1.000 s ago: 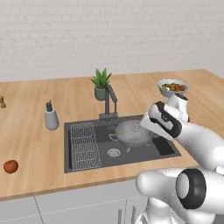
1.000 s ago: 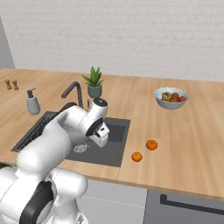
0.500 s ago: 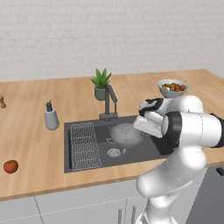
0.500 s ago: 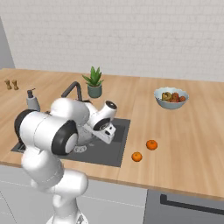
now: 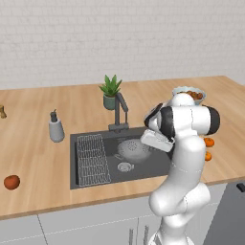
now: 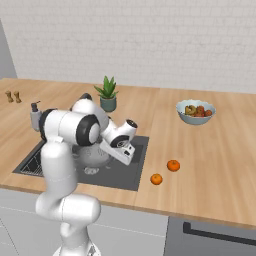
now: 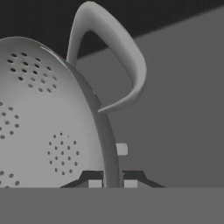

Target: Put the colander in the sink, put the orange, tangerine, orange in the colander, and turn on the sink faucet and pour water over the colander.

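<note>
Hand view showed the gripper (image 7: 109,181) with its two dark fingertips set either side of the colander's (image 7: 48,113) rim, one inside the bowl and one outside; they looked closed on the thin metal edge, just below the loop handle (image 7: 111,57). In the left base view the colander (image 5: 134,149) sat low in the sink (image 5: 91,139), right of the wire grid rack (image 5: 92,158) and in front of the sink faucet (image 5: 118,111).

Compared with a second earlier, the arm had swung upright over the basin and the colander had shifted slightly in the sink toward the drain (image 5: 125,166). That suggests the first step was all but finished, with only the release left.

No water ran. In the right base view two small orange fruits (image 6: 173,165) (image 6: 156,178) lay on the wooden counter (image 6: 215,165) right of the sink, near each other, and a third reddish fruit (image 5: 11,182) lay far left in the left base view.
</note>
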Tool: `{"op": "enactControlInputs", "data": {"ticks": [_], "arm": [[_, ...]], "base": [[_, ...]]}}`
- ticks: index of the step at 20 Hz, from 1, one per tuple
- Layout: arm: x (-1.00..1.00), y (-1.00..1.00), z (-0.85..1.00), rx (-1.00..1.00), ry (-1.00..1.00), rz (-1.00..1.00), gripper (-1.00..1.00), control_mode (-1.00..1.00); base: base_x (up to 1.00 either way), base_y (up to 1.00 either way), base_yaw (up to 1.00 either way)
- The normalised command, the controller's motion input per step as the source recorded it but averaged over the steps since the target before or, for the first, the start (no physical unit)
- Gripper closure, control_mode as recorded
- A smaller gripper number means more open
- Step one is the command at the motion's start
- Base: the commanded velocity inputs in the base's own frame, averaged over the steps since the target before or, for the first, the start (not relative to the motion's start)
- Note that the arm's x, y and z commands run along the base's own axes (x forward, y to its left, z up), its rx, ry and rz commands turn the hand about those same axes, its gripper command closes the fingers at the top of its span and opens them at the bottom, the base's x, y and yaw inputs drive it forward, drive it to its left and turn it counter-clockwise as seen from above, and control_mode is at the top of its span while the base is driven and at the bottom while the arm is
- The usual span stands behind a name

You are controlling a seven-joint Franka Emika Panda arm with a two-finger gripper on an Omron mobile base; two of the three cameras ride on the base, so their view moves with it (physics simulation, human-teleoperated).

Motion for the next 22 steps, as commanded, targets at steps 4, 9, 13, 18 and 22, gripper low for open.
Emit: {"op": "enactControlInputs", "data": {"ticks": [4, 9, 13, 18, 22], "arm": [[0.25, 0.14, -0.72, 0.01, -0.01, 0.0, 1.0, -1.0], [0.36, 0.15, -0.63, 0.0, -0.01, 0.0, 1.0, -1.0], [0.38, 0.11, -0.46, 0.04, -0.01, 0.0, 1.0, -1.0], [0.05, 0.13, -0.1, 0.12, -0.08, 0.0, 1.0, -1.0], [-0.21, 0.31, 0.0, 0.11, -0.12, -0.05, 1.0, -1.0]], "base": [[0.0, 0.0, 0.0], [0.0, 0.0, 0.0], [0.0, 0.0, 0.0], [0.0, 0.0, 0.0], [0.0, 0.0, 0.0]]}}
